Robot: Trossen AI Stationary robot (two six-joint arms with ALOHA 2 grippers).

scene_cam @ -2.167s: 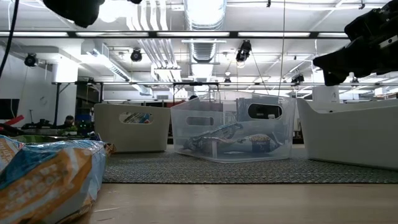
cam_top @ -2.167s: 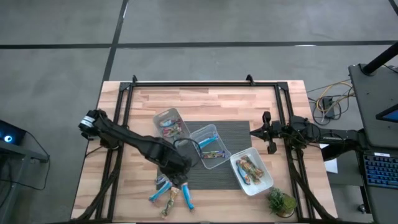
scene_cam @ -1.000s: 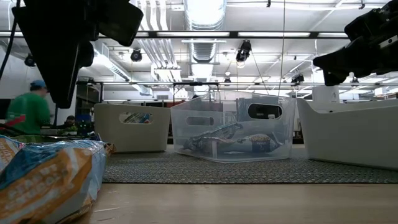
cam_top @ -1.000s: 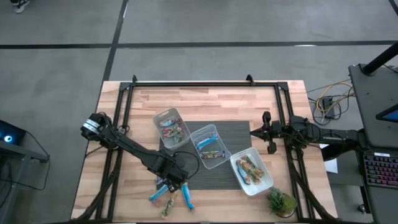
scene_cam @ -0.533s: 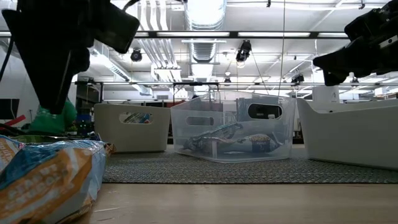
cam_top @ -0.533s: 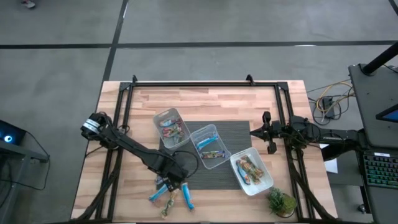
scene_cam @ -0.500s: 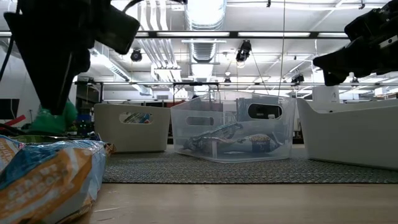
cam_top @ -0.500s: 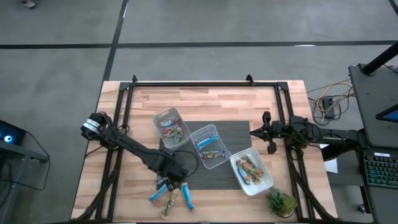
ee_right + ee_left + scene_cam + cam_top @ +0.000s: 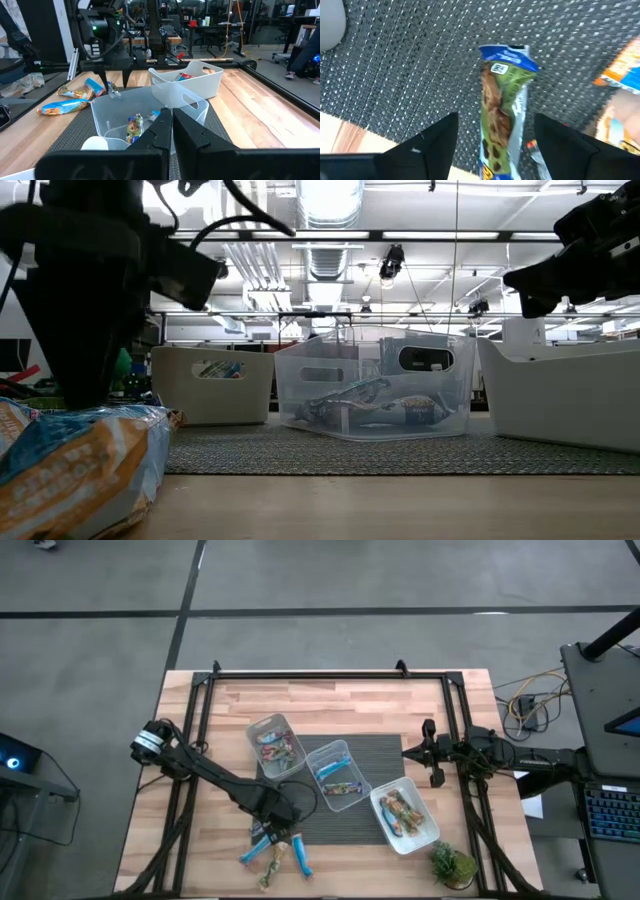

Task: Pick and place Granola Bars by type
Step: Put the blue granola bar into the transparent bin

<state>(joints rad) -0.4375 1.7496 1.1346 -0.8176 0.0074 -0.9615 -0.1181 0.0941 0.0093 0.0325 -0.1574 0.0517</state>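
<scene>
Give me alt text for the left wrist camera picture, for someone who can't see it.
A granola bar in a blue and green wrapper lies on a dark woven mat, framed between the open jaws of the left gripper just above it. An orange and blue bar shows at one edge, and a strip of wooden table at another.

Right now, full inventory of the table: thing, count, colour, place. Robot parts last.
Tubs: three, clear or white plastic, in a diagonal row on the mat, each holding bars.
Mat: one, dark woven, table centre.
Loose granola bars: a few, mostly blue, some tan, at the mat's front left edge.
Green-and-blue bar: one, on the mat between the left gripper's fingers.
Plant: one, green, front right corner.
Left gripper: open, low over the loose bars.
Right gripper: shut, waiting at the mat's right edge.
</scene>
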